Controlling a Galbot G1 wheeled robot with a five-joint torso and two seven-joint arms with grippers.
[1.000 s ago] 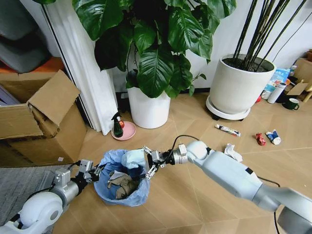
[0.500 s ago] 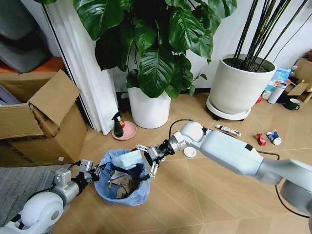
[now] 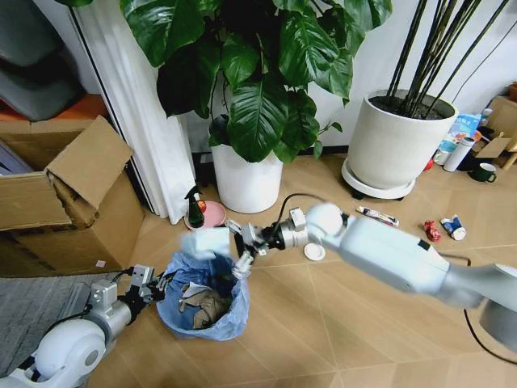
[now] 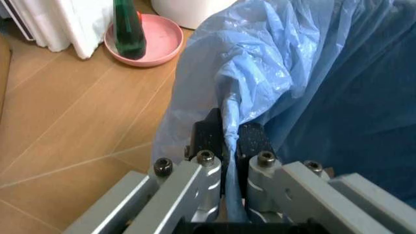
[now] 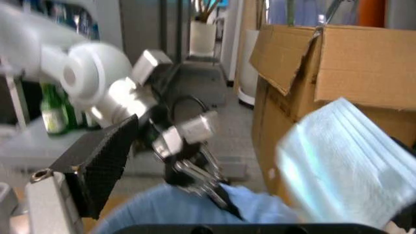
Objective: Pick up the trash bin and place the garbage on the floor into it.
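Floor scene, left to right: the left gripper point(image 3: 152, 284) is clenched on the crinkly light-blue liner at the rim of the small round black trash bin point(image 3: 202, 301), steadying it. Above the bin's far edge, a pale blue pleated face mask point(image 3: 206, 241) hangs beside the right gripper point(image 3: 242, 246), whose fingers are spread. Dropping it well likely means staying centred over the opening.

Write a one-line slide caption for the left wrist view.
Left hand shut on the trash bin's blue bag rim, green bottle beyond.
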